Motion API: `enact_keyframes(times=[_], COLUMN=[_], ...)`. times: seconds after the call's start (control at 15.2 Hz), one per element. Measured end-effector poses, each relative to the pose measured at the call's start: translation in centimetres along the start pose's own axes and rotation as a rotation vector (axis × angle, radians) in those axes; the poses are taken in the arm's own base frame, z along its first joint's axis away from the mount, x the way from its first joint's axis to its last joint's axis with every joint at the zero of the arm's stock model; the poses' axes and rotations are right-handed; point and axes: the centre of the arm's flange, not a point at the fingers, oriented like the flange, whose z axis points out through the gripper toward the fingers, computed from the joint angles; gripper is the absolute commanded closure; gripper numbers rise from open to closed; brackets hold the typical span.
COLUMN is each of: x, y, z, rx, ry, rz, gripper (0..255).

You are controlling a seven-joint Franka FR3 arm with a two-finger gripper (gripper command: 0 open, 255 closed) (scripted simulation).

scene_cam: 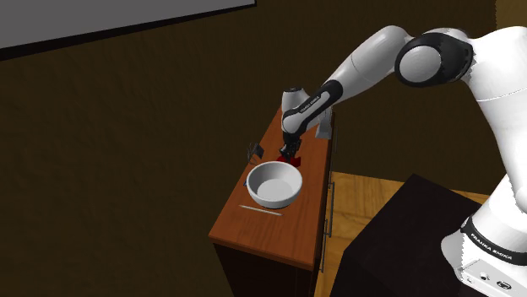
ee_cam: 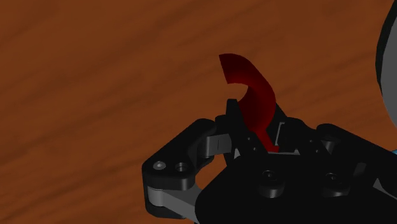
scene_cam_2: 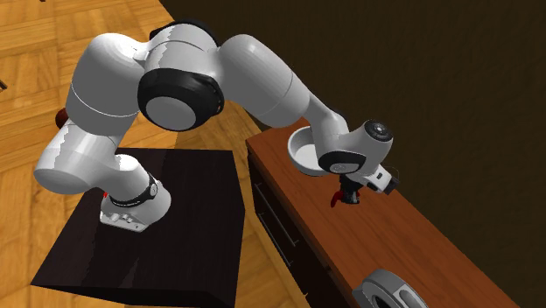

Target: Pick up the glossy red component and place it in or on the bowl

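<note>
1. Dark walls are surrounding a red-brown wooden cabinet (scene_cam: 270, 232).
2. A white arm (scene_cam: 363, 63) is reaching over its top, partly hiding the white bowl (scene_cam: 274, 201) in the second exterior view.
3. The black gripper (ee_cam: 251, 137) is pinching the glossy red component (ee_cam: 251, 95) just beside the bowl.
4. A thin pale stick (scene_cam: 260, 210) is lying near the bowl's other side.

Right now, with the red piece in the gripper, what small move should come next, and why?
Probably shift the gripper sideways over the white bowl: it clasps the red component, which hangs beside the bowl's rim, not above it.
</note>
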Motion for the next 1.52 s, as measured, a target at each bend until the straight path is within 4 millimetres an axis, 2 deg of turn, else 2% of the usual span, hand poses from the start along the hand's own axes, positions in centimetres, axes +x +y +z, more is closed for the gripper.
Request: enact_keyframes(times=[0.33, 0.53, 1.52], x=[0.0, 0.0, 0.0], y=[0.0, 0.0, -0.3], z=[0.0, -0.8, -8.7], rx=[0.0, 0.0, 0.0], ry=[0.001, -0.003, -0.004], rz=[0.001, 0.0, 0.001], gripper=[255, 255, 255])
